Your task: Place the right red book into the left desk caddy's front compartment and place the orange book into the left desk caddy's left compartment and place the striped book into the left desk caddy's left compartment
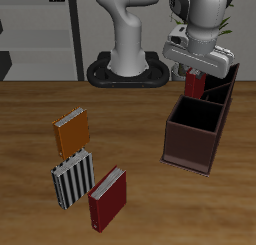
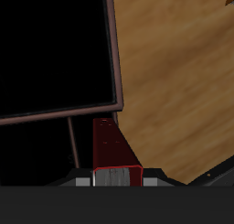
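Observation:
My gripper (image 1: pixel 196 75) is shut on the right red book (image 1: pixel 195 86), a dark maroon book held upright over the far end of the left desk caddy (image 1: pixel 190 139). The book's lower end hangs at about rim height. In the wrist view the book (image 2: pixel 114 147) sticks out from between my fingers (image 2: pixel 95 178), beside a thin divider and the caddy's rim (image 2: pixel 113 54). The large compartment past that rim is black inside. The orange book (image 1: pixel 72 132) and the striped book (image 1: pixel 72 180) stand upright on the table, far from the caddy.
A second red book (image 1: pixel 108 198) stands near the table's front edge beside the striped book. The robot's base (image 1: pixel 128 67) stands at the back. Bare wooden tabletop (image 1: pixel 130 119) separates the books from the caddy.

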Motion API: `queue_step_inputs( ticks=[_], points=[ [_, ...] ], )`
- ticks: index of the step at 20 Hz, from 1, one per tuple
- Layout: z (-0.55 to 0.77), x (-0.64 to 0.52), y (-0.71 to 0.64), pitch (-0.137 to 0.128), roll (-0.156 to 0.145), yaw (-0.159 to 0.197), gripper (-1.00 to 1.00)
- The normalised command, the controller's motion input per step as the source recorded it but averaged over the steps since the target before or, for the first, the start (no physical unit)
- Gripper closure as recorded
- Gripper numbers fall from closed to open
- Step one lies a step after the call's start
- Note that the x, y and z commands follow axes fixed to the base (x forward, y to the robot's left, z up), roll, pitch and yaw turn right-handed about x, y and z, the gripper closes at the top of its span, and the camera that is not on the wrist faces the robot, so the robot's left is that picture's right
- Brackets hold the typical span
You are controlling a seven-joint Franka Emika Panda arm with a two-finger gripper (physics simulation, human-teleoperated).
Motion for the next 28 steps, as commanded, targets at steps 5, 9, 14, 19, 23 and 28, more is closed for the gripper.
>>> queue_step_inputs(
  ticks=[5, 9, 14, 19, 23, 28],
  points=[
    [-0.08, 0.04, 0.15, 0.014, 0.047, 0.000, 1.00],
    [-0.13, 0.06, 0.09, 0.025, 0.003, -0.018, 1.00],
    [-0.15, 0.09, 0.03, 0.029, 0.014, -0.012, 1.00],
    [-0.23, 0.09, 0.04, 0.049, 0.057, -0.040, 1.00],
    [-0.09, 0.01, -0.02, 0.032, 0.013, 0.001, -1.00],
    [0.05, -0.04, -0.01, -0.006, -0.009, 0.003, -1.00]
  ],
)
